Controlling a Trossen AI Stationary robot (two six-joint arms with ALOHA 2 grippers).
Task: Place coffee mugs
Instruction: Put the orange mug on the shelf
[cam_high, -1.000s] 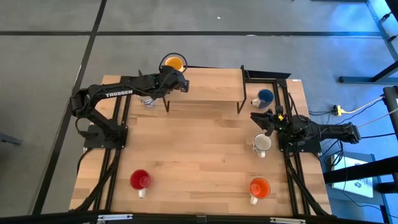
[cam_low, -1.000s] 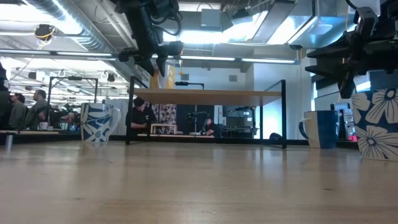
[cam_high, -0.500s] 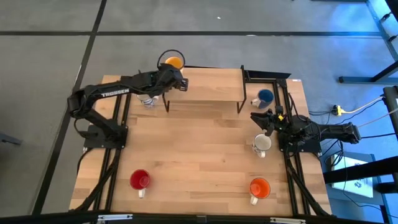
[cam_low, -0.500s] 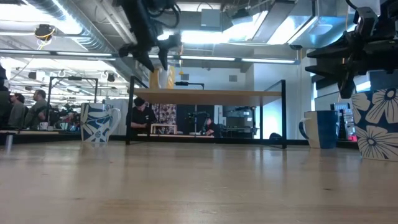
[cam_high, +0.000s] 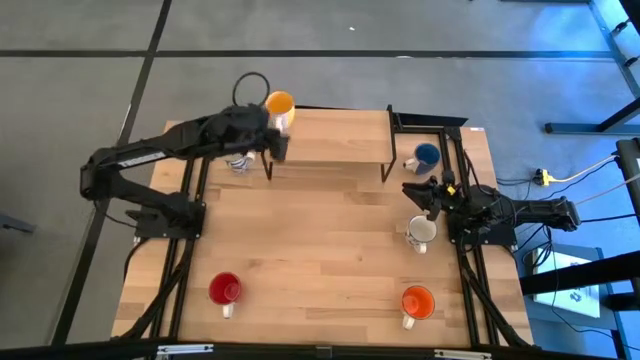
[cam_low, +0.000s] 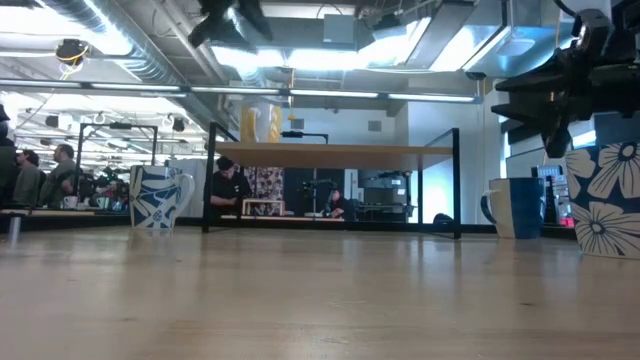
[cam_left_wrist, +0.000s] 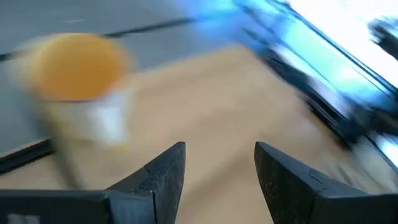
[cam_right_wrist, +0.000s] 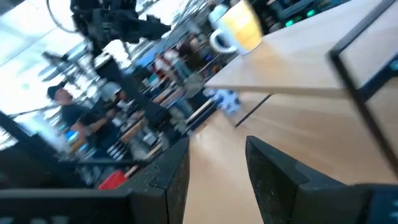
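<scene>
Released a moment ago, the small round yellow ceramic mug now stands alone at the back left corner of the raised wooden shelf; the left gripper has drawn back beside it, fingers apart and empty. Over the surface's right edge, the right gripper hovers open, empty.

The left gripper let go of the yellow mug, left it standing at the raised shelf's far left corner, and drew back toward the table's left side, jaws apart.
</scene>
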